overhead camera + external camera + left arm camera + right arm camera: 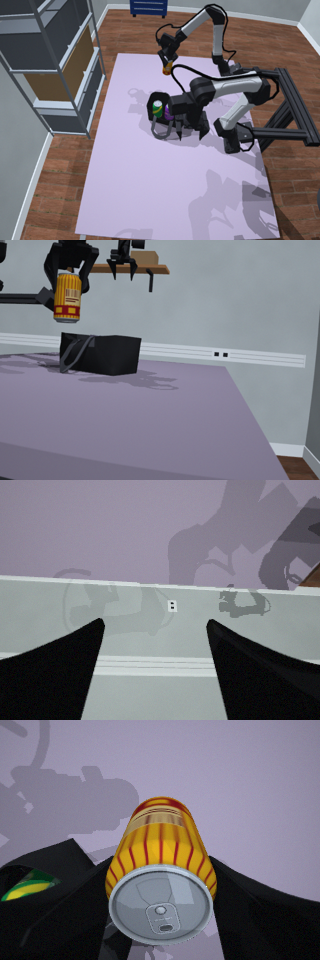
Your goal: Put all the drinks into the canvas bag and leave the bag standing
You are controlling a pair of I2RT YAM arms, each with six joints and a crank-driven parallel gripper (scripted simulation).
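The black canvas bag (149, 113) (113, 356) (55, 856) stands with its visible walls up; the left arm hides its right part in the top view. A green can (157, 110) (30, 889) and a purple can (169, 115) are inside, the purple one partly hidden. A yellow-orange can (167, 69) (67, 298) (162, 837) is held upright in the air, behind the bag in the top view. My right gripper (168, 63) (68, 291) (161, 859) is shut on it near its top. My left gripper (190, 140) (123, 279) (155, 621) is open and empty, raised beside the bag.
A grey strap handle (153, 128) (80, 353) hangs outside the bag's front wall in the top view. The left arm's wrist (180, 103) overhangs the bag's right side. A metal shelf rack (60, 105) stands left of the table (129, 180).
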